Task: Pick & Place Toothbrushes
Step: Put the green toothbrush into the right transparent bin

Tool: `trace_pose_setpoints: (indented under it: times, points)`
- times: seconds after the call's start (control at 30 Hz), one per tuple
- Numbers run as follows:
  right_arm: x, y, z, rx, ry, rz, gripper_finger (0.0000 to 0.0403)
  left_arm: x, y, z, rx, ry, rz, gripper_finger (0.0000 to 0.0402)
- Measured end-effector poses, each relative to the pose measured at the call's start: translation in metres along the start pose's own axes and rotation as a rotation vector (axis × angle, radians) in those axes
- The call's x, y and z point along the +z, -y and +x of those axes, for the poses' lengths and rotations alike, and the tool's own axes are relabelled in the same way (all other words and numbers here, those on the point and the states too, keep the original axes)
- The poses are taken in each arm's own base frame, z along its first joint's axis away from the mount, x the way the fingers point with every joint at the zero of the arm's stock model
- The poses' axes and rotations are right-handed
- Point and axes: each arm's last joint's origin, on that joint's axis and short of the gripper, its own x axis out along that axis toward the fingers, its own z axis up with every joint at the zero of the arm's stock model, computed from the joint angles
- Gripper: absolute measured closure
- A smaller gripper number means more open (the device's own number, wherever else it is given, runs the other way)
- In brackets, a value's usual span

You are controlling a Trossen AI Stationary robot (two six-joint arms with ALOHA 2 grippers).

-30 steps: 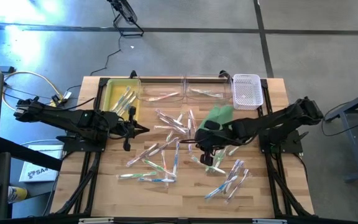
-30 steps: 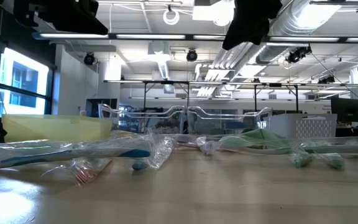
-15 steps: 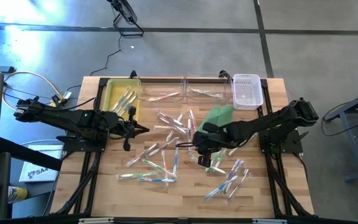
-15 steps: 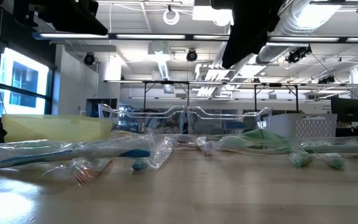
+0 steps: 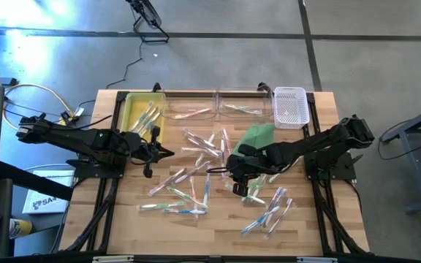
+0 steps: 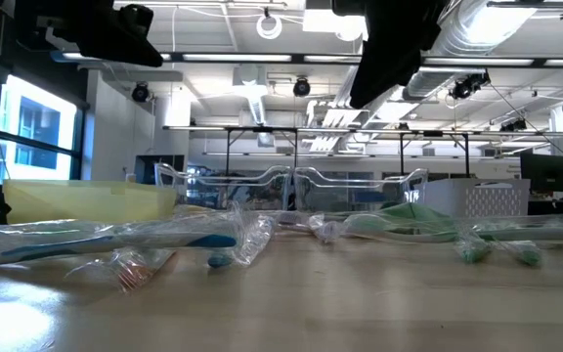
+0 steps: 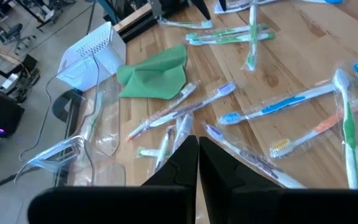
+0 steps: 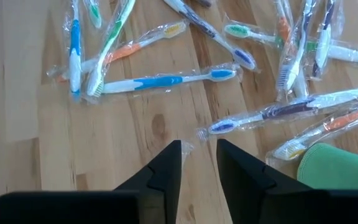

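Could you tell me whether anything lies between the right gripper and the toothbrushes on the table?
Nothing visible does. The right gripper, fingers apart and empty, hangs over bare wood, and the wrapped toothbrushes lie uncovered just ahead. The green cloth sits off to one side.

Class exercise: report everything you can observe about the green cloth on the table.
The green cloth is a flat, soft-looking piece of plain green fabric, loosely folded with creases and uneven edges. It lies on the wooden table towards the back, just in front of the clear trays and near the white basket. From above, the right arm partly covers its nearer edge. Wrapped toothbrushes lie along that edge; actual contact cannot be told.
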Motion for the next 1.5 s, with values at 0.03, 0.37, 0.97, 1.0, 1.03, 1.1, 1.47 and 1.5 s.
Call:
trace_pose_setpoints:
  times: [0.03,0.37,0.97,1.0,1.03,1.1,1.47,1.5]
  points:
    - [0.000,0.000,0.000,0.000,0.000,0.000,0.0307,0.000,0.000,0.000,0.000,0.001,-0.001,0.0392]
    - [-0.003,-0.002,0.008,0.013,-0.038,0.003,0.0295,0.000,0.000,0.000,0.000,0.000,0.000,0.0392]
    - [-0.032,-0.024,0.058,0.075,-0.267,-0.054,0.0237,-0.001,0.001,0.000,-0.006,-0.013,0.005,0.0392]
    - [-0.034,-0.026,0.061,0.069,-0.277,-0.051,0.0234,-0.001,0.001,0.000,-0.006,-0.014,0.006,0.0392]
    - [-0.036,-0.027,0.063,0.061,-0.288,-0.043,0.0231,-0.001,0.001,0.000,-0.006,-0.013,0.006,0.0392]
    - [-0.040,-0.027,0.070,0.036,-0.304,-0.030,0.0227,-0.001,0.001,0.000,-0.006,-0.014,0.006,0.0392]
    - [-0.045,-0.024,0.086,-0.048,-0.306,-0.021,0.0225,-0.001,0.001,0.000,-0.007,-0.015,0.004,0.0392]
    - [-0.046,-0.024,0.086,-0.049,-0.311,-0.021,0.0225,-0.002,0.001,0.000,-0.008,-0.018,0.005,0.0392]
